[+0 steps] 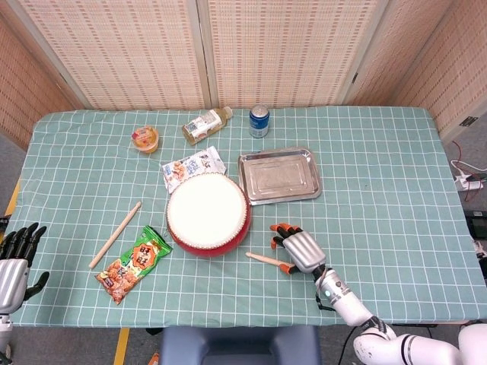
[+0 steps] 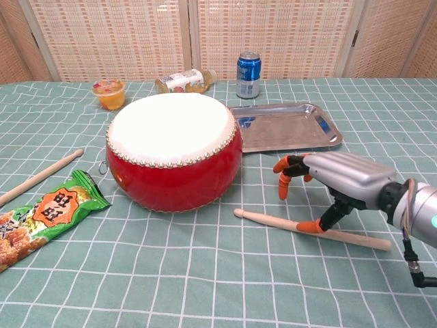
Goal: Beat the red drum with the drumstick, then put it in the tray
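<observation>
head view overhead, chest view low frontal, both sharing drum [image 1: 208,213]

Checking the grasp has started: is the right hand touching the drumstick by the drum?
Touching. In the chest view the right hand arches over the drumstick, its thumb tip resting on the shaft; the other fingers hang above it.

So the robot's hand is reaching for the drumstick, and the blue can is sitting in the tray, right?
Not quite. The right hand is at the drumstick, but the head view shows the blue can standing on the table behind the tray.
</observation>
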Robot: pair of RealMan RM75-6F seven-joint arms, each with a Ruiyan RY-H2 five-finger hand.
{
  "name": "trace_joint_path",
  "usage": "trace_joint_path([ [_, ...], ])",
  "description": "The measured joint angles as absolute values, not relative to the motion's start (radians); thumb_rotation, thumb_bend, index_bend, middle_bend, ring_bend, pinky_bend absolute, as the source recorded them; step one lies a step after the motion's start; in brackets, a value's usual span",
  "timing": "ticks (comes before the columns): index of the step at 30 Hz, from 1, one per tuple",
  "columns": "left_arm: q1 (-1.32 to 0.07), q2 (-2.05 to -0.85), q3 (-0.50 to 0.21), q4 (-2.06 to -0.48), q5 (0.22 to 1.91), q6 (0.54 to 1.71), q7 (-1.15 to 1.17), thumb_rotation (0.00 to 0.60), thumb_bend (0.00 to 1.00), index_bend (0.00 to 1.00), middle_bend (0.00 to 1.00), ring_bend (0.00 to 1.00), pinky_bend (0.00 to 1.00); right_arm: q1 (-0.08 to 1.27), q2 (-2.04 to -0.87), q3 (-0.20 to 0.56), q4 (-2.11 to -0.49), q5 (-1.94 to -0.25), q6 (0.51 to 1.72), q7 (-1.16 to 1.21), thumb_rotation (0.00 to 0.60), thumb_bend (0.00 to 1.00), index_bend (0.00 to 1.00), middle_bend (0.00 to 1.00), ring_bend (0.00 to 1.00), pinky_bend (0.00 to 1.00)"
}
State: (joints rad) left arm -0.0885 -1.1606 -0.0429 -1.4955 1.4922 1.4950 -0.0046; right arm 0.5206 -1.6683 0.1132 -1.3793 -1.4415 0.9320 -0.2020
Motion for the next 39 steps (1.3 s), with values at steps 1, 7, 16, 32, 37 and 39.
trace_joint_path([
  [1, -0.088, -1.161, -0.043, -1.494, 1.492, 1.495, -0.007, 0.6, 0.25, 0.01, 0.0, 0.0, 0.01, 0.524, -1.674, 0.114, -1.378, -1.435, 0.929, -0.206, 0.6, 0.28, 0.45, 0.15, 0.13, 0.26],
  [7, -0.088, -1.164, -0.042, -1.484, 1.491, 1.491, -0.017, 0.6, 0.25, 0.01, 0.0, 0.0, 0.01, 0.542, -1.701, 0.113, -1.371, -1.389, 0.907, -0.238, 0.6, 0.31, 0.46, 0.15, 0.13, 0.26],
  [16, -0.09, -1.166, -0.041, -1.469, 1.494, 1.486, -0.037, 0.6, 0.26, 0.01, 0.0, 0.0, 0.01, 0.566, -1.727, 0.106, -1.369, -1.346, 0.893, -0.286, 0.6, 0.32, 0.46, 0.15, 0.13, 0.24],
  [32, -0.093, -1.17, -0.04, -1.449, 1.495, 1.478, -0.058, 0.6, 0.26, 0.01, 0.0, 0.0, 0.01, 0.588, -1.743, 0.104, -1.367, -1.323, 0.912, -0.338, 0.6, 0.32, 0.46, 0.15, 0.13, 0.23],
  [37, -0.091, -1.171, -0.039, -1.445, 1.494, 1.479, -0.063, 0.6, 0.26, 0.01, 0.0, 0.0, 0.01, 0.601, -1.758, 0.1, -1.353, -1.301, 0.904, -0.376, 0.6, 0.33, 0.5, 0.15, 0.13, 0.23],
  [39, -0.089, -1.172, -0.038, -1.442, 1.494, 1.482, -0.066, 0.6, 0.26, 0.01, 0.0, 0.0, 0.01, 0.603, -1.759, 0.099, -1.355, -1.297, 0.907, -0.378, 0.6, 0.37, 0.55, 0.16, 0.13, 0.23],
])
